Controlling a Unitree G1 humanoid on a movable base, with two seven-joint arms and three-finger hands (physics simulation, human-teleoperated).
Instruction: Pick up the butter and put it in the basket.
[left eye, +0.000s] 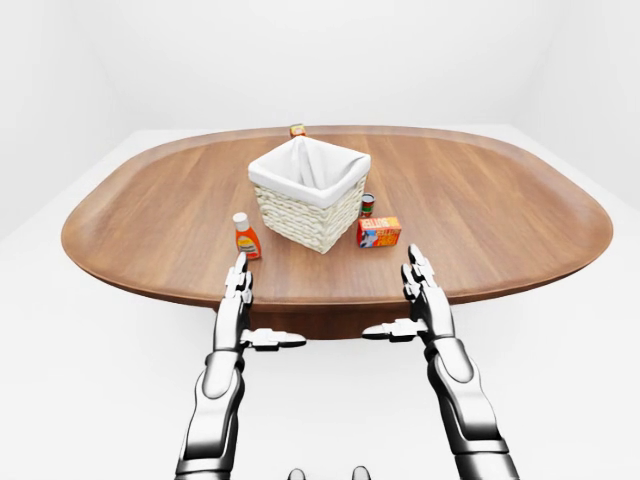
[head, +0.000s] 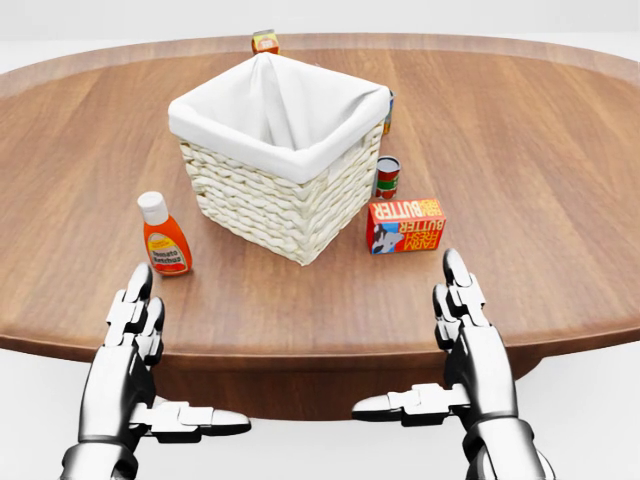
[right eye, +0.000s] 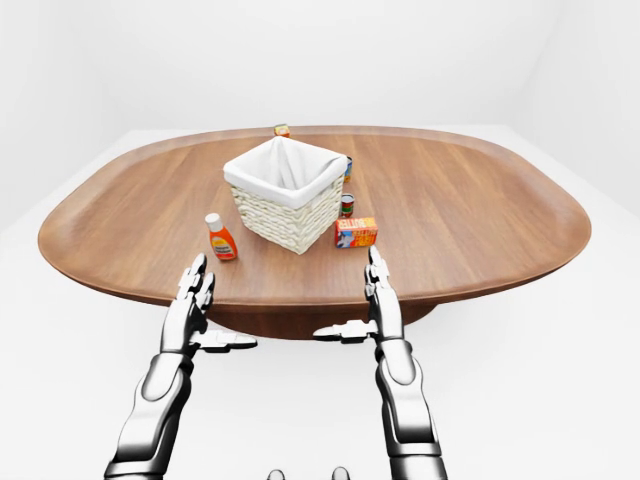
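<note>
Two metal hands hover at the near edge of the oval brown wooden surface (head: 520, 150), and nothing of the task is done yet. On the left hand (head: 125, 375) and the right hand (head: 470, 345) the fingers are released and stretched out, grasping nothing. Beyond the right hand, the orange and red butter box (head: 405, 225) lies near the near edge, just beside the white-lined woven wicker basket (head: 280, 150), not inside. An orange sauce bottle (head: 163, 236) stands left of the basket. What is left, I judge: reaching, gripping, lifting, dropping it in.
</note>
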